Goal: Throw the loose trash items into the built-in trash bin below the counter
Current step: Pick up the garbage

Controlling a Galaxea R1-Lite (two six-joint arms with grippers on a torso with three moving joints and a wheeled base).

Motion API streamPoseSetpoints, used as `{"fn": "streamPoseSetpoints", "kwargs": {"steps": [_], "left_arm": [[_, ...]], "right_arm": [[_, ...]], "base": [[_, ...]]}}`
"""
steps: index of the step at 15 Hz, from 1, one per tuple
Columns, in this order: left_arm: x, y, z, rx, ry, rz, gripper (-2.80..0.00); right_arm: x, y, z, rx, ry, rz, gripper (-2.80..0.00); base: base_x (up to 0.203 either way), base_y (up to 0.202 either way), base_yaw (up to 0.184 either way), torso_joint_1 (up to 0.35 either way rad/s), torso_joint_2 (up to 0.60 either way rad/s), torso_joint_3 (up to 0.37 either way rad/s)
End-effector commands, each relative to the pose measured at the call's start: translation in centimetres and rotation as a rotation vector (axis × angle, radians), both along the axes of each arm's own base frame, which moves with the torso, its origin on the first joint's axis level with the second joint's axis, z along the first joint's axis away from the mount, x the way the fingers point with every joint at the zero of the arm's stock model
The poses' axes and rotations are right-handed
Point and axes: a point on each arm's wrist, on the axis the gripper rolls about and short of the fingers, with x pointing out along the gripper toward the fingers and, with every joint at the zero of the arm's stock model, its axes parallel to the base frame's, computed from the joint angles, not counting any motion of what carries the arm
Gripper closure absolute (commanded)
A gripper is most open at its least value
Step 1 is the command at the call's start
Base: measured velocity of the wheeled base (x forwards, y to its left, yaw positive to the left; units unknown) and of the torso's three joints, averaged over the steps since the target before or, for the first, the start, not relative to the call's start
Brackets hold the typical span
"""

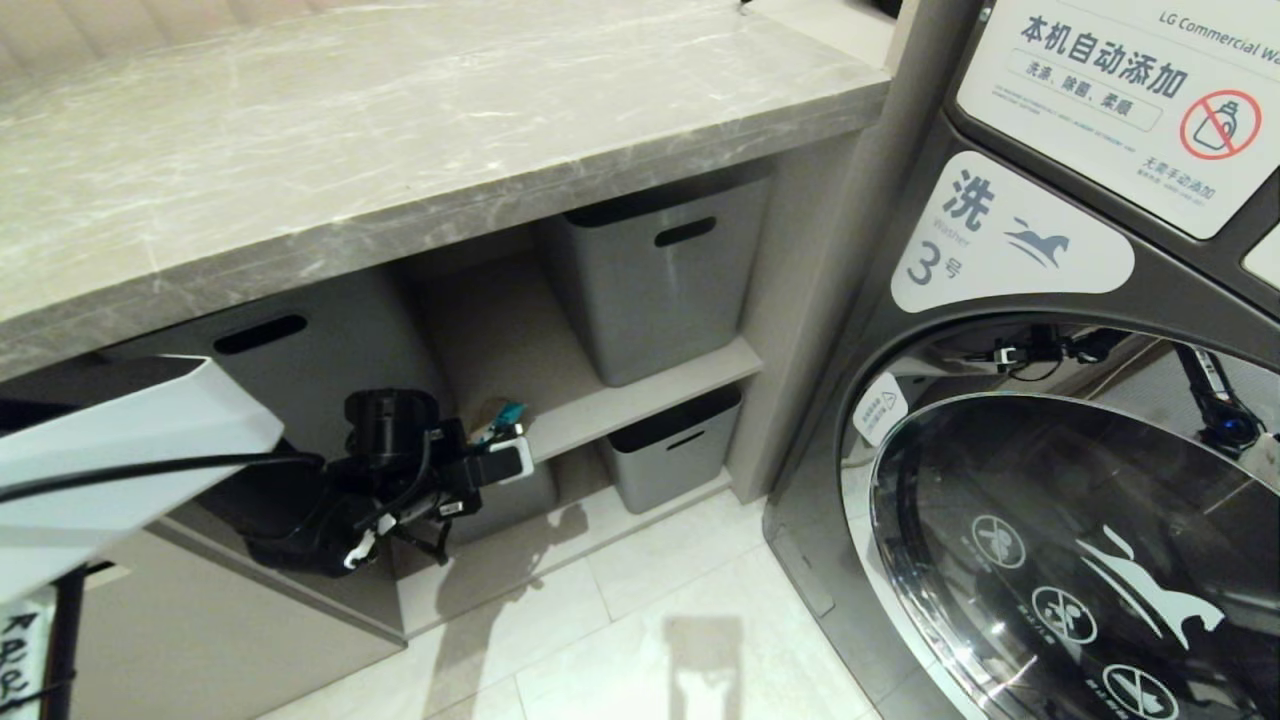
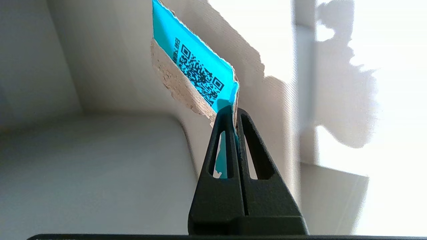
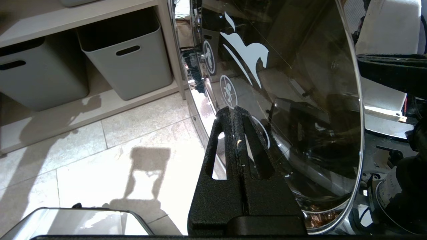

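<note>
Carrying step: the left gripper (image 2: 233, 111) pinches a torn teal paper scrap (image 2: 196, 66) below the grey marble-veined stone counter (image 1: 400, 160). Next, I'd guess, it must find the bin flap, which isn't visible.

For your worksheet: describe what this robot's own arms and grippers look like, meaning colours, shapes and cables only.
The left arm has a glossy white angular shell with a black cable along it, ending in a black wrist. The left gripper and right gripper match: matte black, tapering fingers, each with a slotted cutout.

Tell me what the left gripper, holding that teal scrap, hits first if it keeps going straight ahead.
Probably the beige shelf board: the left gripper, shut on the teal paper scrap, points toward it beside a grey tub; depth is unclear.
</note>
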Motion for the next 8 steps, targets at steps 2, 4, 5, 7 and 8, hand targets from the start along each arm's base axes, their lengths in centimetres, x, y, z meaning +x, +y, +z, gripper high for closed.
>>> {"fn": "streamPoseSetpoints", "kwargs": {"steps": [2,4,5,7,8], "left_arm": [[-2.8,0.6,2.2,-0.096,-0.006,0.016,0.00],[-3.7,0.7,3.1,-0.144,-0.009,0.006,0.00],[-4.6,0.8,3.4,-0.157,0.002,-0.004,0.00],[-7.2,1.2,4.0,-0.200,0.033,-0.054,0.00],[-8.6,1.4,4.4,-0.234,0.048,-0.074,0.00]], "right_arm": [[0.0,0.0,0.0,-0.001,0.000,0.001,0.00],[0.0,0.0,0.0,-0.001,-0.002,0.001,0.00],[0.0,0.0,0.0,-0.001,-0.002,0.001,0.00],[0.0,0.0,0.0,-0.001,-0.001,0.001,0.00],[0.0,0.0,0.0,-0.001,-0.001,0.001,0.00]], "base": [[0.000,0.000,0.000,0.000,0.00,0.000],[0.000,0.000,0.000,0.000,0.00,0.000],[0.000,0.000,0.000,0.000,0.00,0.000],[0.000,0.000,0.000,0.000,0.00,0.000],[0.000,0.000,0.000,0.000,0.00,0.000]]}}
